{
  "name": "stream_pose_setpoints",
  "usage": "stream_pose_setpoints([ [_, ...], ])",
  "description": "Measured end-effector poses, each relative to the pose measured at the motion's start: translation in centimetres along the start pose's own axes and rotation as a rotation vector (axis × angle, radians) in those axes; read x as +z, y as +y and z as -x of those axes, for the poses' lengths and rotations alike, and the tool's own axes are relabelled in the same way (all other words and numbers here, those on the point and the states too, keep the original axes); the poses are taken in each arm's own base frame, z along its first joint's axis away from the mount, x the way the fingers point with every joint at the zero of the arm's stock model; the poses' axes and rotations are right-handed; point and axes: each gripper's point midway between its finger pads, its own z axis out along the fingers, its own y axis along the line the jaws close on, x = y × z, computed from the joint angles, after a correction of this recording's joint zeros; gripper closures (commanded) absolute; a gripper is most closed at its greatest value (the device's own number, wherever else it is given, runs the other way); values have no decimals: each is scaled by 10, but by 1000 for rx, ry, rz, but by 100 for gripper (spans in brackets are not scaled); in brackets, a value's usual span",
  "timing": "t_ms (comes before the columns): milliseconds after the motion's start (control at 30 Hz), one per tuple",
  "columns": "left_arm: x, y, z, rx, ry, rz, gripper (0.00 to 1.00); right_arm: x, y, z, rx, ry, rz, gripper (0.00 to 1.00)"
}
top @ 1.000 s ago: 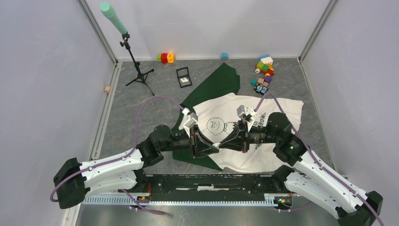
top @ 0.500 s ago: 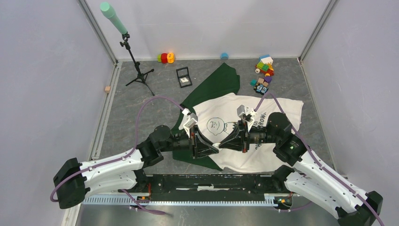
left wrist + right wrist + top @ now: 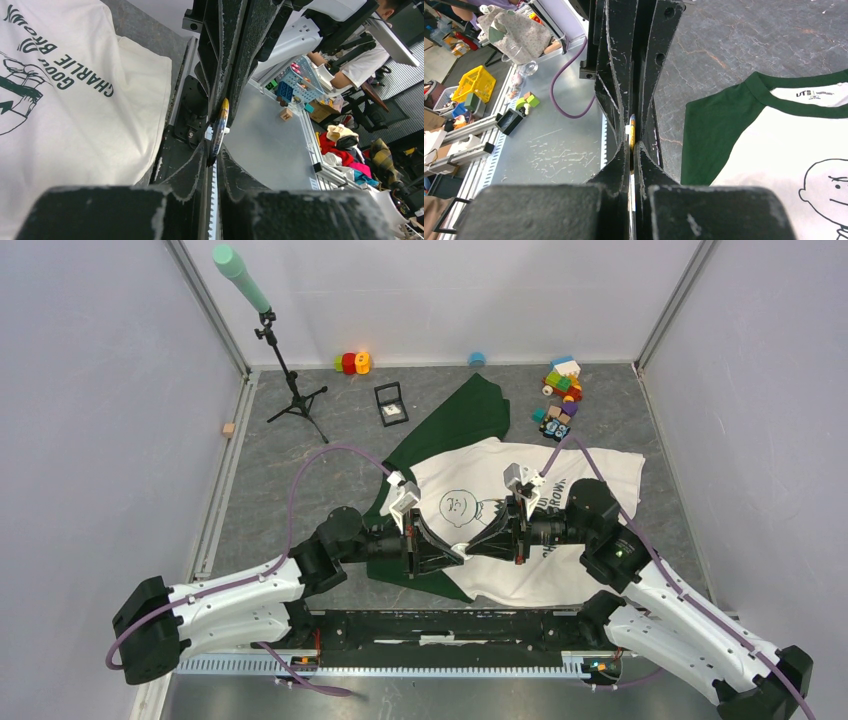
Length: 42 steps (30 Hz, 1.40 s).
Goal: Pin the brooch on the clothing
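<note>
The cream-white T-shirt [image 3: 590, 475] with green sleeves lies flat on the table, the cartoon print facing up. It also shows in the left wrist view [image 3: 75, 125] and the right wrist view [image 3: 774, 135]. My left gripper [image 3: 458, 553] and right gripper [image 3: 474, 546] meet tip to tip above the shirt's near left part. The brooch is seen edge-on as a thin gold disc [image 3: 219, 125], pinched between both pairs of fingertips. The left gripper [image 3: 214, 150] is shut on its lower end. The right gripper [image 3: 632, 147] is shut on the brooch's yellow edge [image 3: 632, 127].
A small black box with white lining [image 3: 391, 404] sits behind the shirt. A tripod with a green-tipped pole [image 3: 290, 390] stands at the back left. Coloured toy blocks [image 3: 560, 390] lie at the back right, red and yellow toys [image 3: 352, 362] and a blue cap [image 3: 477, 359] by the back wall.
</note>
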Motion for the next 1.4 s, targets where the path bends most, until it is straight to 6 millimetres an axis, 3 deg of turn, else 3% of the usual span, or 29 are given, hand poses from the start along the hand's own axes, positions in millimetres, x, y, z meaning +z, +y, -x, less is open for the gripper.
stream_pose_setpoints([
  [67,0,0,-1,-1,3,0,98,0,-1,-1,3,1,-2,96],
  [133,0,0,-2,-1,6,-2,98,0,-1,-2,9,2,-5,83],
  [200,0,-1,-2,-2,7,-3,98,0,-2,-2,9,2,-5,76],
  [467,0,1,-1,-2,3,4,98,0,1,-3,11,3,11,66],
  [900,0,1,-1,-2,1,6,98,4,1,-11,57,-2,42,69],
  [1400,0,1,-3,-3,8,2,98,7,-1,-12,97,-15,51,90],
])
